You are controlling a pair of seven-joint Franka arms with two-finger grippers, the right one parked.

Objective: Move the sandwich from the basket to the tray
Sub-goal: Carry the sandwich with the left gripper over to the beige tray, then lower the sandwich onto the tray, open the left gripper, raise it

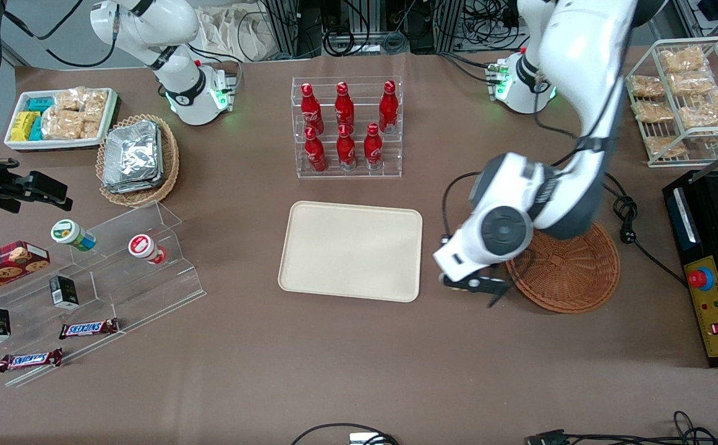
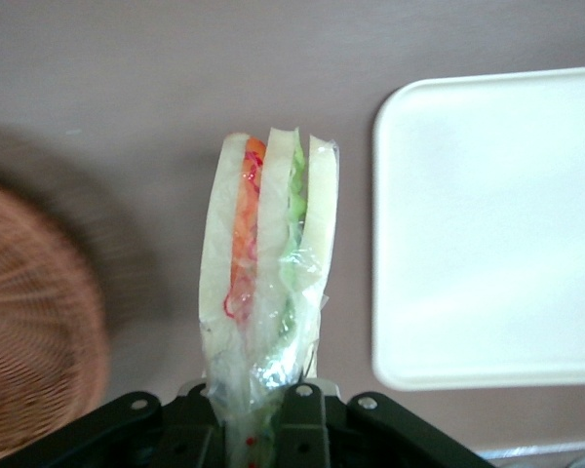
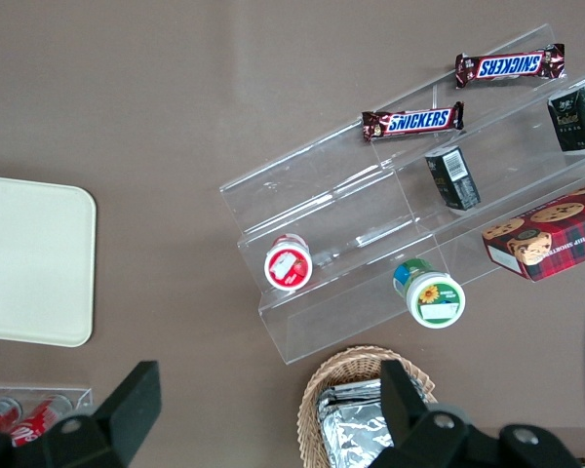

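Above brown table [image 1: 346,371], sandwich [image 2: 268,273] in gripper [image 2: 263,409].

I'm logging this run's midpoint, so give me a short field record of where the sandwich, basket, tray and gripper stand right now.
sandwich: clamped in the gripper, above bare table between basket and tray
gripper: shut on the sandwich, between the tray and the basket
basket: reddish-brown wicker, partly under the arm, nothing seen in its visible part
tray: cream-beige, nothing on it, nearer the front camera than the bottle rack
stage: sandwich out of the basket, not yet over the tray
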